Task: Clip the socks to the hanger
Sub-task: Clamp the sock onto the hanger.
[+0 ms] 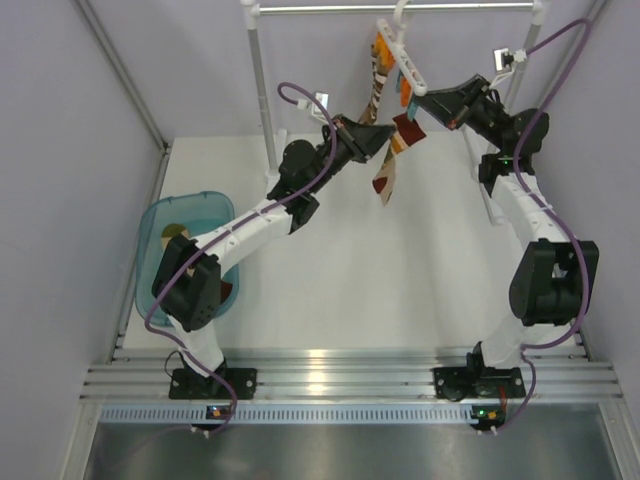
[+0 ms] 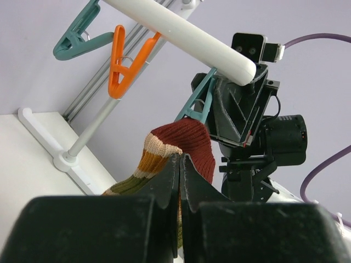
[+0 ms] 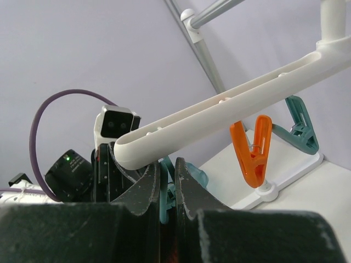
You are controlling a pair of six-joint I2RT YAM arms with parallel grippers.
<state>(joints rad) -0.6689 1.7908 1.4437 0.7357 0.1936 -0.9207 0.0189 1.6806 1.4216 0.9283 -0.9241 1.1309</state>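
Observation:
The white hanger (image 1: 402,58) hangs from the rail; its bar also shows in the left wrist view (image 2: 186,35) and the right wrist view (image 3: 219,118). My left gripper (image 1: 385,140) (image 2: 181,157) is shut on a tan sock (image 2: 164,150) with olive, orange and maroon bands and holds its maroon end up just below the end teal clip (image 2: 196,104). The sock's other end dangles (image 1: 386,178). My right gripper (image 1: 425,100) (image 3: 167,164) is shut on that teal clip (image 3: 171,189). A brown and white sock (image 1: 379,80) hangs from the hanger behind.
An orange clip (image 2: 123,68) (image 3: 251,153) and another teal clip (image 2: 77,38) (image 3: 296,129) hang empty farther along the bar. The metal rail (image 1: 400,8) stands on white posts (image 1: 262,90). A teal basket (image 1: 150,240) at the left holds more socks (image 1: 176,232).

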